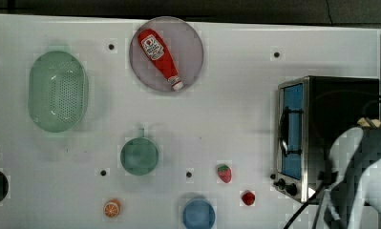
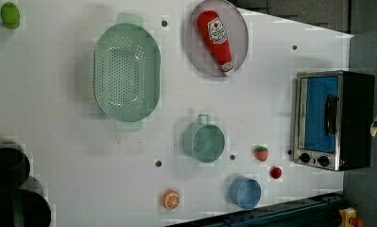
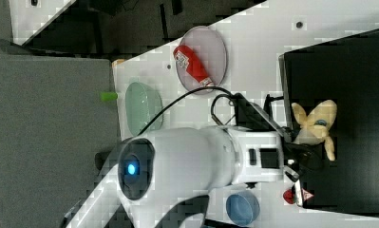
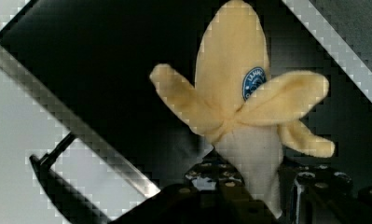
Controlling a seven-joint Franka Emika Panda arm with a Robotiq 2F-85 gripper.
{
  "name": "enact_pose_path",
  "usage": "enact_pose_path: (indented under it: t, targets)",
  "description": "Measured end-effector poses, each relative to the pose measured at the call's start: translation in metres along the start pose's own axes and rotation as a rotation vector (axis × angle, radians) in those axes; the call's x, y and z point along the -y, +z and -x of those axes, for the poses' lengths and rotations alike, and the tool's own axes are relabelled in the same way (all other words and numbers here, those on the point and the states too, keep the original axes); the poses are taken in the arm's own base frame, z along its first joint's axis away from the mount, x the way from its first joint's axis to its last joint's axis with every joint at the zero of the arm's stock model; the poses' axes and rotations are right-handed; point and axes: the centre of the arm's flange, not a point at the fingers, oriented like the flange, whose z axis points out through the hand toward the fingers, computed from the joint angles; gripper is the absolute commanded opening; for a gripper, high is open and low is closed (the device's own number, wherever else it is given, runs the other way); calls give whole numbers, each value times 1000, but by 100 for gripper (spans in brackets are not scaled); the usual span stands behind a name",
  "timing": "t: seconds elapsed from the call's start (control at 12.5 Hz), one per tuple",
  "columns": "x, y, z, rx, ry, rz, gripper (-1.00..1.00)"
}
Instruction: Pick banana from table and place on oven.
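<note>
Banana (image 4: 242, 112): plush, pale yellow with peel flaps spread and a small blue round sticker; it is hanging over the black top of the oven (image 3: 348, 52), its pale lower end sitting between the fingers.
Gripper (image 4: 263, 196): jaws are standing narrow and clamping the banana's lower end, one dark finger on each side in the wrist view.
Arm: the white arm (image 3: 196, 161) is reaching across the table (image 1: 226, 119) toward the oven; in the top view it is covering the oven's lower right corner.
Oven: it is sitting at the top view's right, blue glass door and metal handle facing the table's middle, black knobs at the lower end of the front.
Table, other things: a green colander (image 1: 58, 90) at the top view's left; a ketchup bottle (image 1: 159, 57) lying on a grey plate (image 1: 190, 47); a green cup (image 1: 139, 156) near the middle; an orange slice (image 1: 112, 208), a blue bowl (image 1: 198, 214), a strawberry (image 1: 224, 173) and a small red fruit (image 1: 248, 198) along the lower edge.
</note>
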Motion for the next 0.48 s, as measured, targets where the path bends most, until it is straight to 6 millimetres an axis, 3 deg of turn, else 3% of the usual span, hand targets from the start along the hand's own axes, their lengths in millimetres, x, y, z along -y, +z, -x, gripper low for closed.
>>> enact_pose_path:
  t: [0.08, 0.24, 0.48]
  targets:
    - [-6, 4, -4, 2, 1, 1, -41]
    - [-11, 16, -10, -7, -19, 38, 1]
    - [12, 30, -3, 18, -65, 34, 68]
